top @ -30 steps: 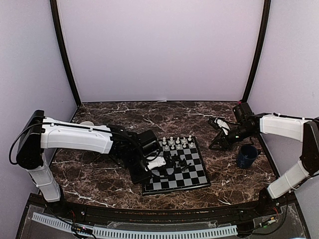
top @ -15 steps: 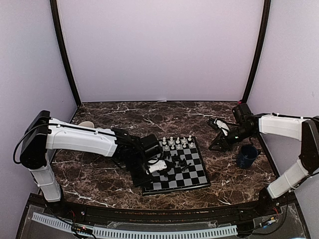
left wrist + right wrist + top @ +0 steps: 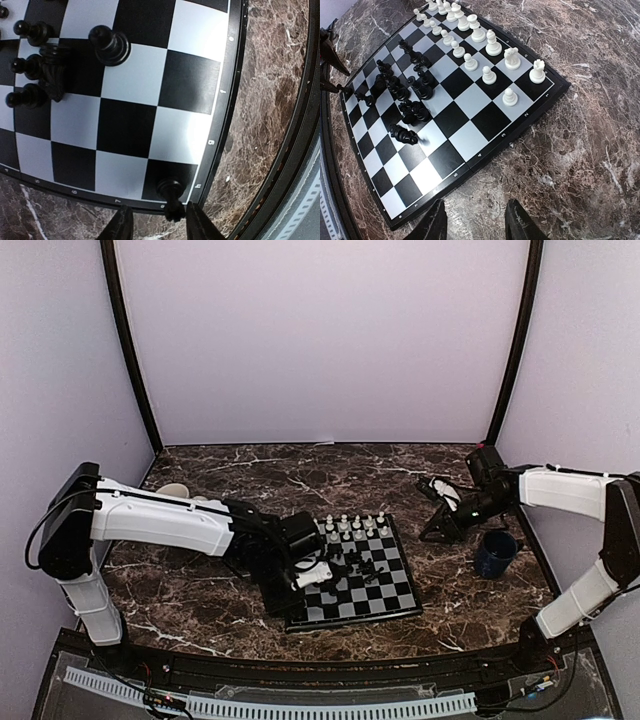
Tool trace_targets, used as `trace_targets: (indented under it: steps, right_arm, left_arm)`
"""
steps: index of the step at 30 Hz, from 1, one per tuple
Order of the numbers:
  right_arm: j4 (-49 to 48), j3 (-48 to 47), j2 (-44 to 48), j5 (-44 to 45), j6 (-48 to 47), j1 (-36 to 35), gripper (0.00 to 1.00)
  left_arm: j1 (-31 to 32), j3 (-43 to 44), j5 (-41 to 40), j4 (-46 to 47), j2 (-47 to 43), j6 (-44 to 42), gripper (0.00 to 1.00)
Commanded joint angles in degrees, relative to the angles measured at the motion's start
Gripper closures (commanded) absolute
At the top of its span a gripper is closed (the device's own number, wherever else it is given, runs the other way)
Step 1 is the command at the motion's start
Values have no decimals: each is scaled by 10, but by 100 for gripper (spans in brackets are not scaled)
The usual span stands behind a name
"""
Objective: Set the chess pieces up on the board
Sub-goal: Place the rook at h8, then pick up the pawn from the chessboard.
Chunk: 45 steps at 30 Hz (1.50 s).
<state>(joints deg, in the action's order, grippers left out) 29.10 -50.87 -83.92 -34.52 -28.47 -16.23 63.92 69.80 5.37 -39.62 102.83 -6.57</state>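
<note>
The board [image 3: 395,595] lies on the marble between the arms. White chess pieces [image 3: 355,525] stand in two rows along its far side [image 3: 492,47]. Black chess pieces [image 3: 365,565] crowd the middle, some toppled [image 3: 412,90]. My left gripper [image 3: 160,226] is open over the board's near-left corner [image 3: 318,575]. A black piece [image 3: 172,197] stands on the corner square between its fingers, close to the right finger and apart from the left one. My right gripper [image 3: 477,222] hangs open over bare marble right of the board [image 3: 440,530], with nothing between its fingers.
A dark blue mug [image 3: 495,552] stands right of the board, just under the right arm. A white cup [image 3: 175,490] sits at the far left, behind the left arm. A black frame edge [image 3: 295,150] runs near the board's corner.
The left jaws have opened and let go of the black piece, which now stands on the corner square. The right arm has not moved.
</note>
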Motion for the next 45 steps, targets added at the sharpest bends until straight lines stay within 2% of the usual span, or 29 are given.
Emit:
trace_targets:
  steps: [1,5,9,12,16,21,24,27,33,41,45]
  right_arm:
    - [45,-70,0,-3,-9,-3,59]
    - [99,-155,-23,23,-20,-31,59]
    - [129,-227,-52,32,-15,-84,61]
    - [134,-275,-86,59,-12,-131,63]
    - [141,-327,-141,109,-10,-190,66]
    - [171,-377,-206,170,-29,-260,70]
    - [184,-398,-235,196,-41,-298,71]
    - [193,-416,-261,212,-44,-327,71]
    - [207,-457,-322,215,-38,-362,71]
    - [228,-516,-390,207,-30,-398,64]
    - [233,-530,-408,204,-28,-404,64]
  left_arm:
    - [2,34,-44,-24,-69,-19,59]
    - [-11,30,-102,-1,-115,-33,52]
    - [-84,-2,-105,83,-165,-13,48]
    - [-146,-24,-111,160,-183,11,41]
    - [-224,3,-103,214,-144,41,41]
    - [-282,53,-93,250,-81,70,45]
    - [-321,51,-82,269,-69,102,47]
    - [-332,9,-62,318,-88,100,47]
    - [-333,-24,-75,340,-115,102,47]
    - [-333,-26,-87,340,-131,109,47]
    - [-334,-27,-86,339,-134,110,47]
